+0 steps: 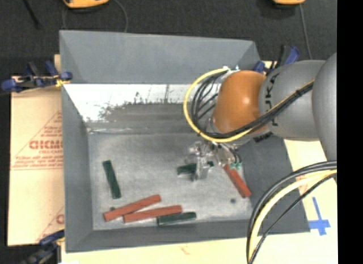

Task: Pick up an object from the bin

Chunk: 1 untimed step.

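- Small green piece, dark and short, lies on the bin floor a little right of the middle. It is touching or just beside the gripper's left side, and I cannot tell whether it sits inside the claw.
- The gripper hangs low over the floor at that spot, its metal tip pointing down. I cannot tell whether the claw is open or closed.
- The red stick lies just right of the gripper, slanting down toward the right wall, with a small green bit at its upper end.
- The orange cover sits directly above the gripper, with yellow and black cables looping round its left side.
- The dark green stick lies flat near the front wall, well apart from the gripper.
- The lower red-brown bar lies just left of that stick, their ends close together.
- The upper red-brown bar lies alongside it, slanting slightly, the two nearly touching.
- The lone green bar lies at the far left of the floor, running front to back, apart from everything else.
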{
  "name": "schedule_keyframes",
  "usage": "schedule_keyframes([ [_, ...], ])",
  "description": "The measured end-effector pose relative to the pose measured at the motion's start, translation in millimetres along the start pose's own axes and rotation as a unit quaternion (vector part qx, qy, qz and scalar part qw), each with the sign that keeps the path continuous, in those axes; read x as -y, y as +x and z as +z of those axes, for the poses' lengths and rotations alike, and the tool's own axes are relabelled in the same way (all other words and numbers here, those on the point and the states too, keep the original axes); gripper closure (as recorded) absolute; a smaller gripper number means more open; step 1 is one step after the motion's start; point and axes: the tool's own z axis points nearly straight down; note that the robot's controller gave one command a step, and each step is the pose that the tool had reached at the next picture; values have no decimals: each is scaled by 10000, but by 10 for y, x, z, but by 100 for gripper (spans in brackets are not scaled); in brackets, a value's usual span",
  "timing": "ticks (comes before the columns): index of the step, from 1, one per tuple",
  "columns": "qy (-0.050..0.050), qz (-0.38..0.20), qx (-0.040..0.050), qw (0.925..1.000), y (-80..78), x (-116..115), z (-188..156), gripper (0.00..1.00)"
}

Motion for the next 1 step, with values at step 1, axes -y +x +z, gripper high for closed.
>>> schedule_keyframes([
  [1, 3, 508, 48, 9987, -198, 169, -1644, 100],
])
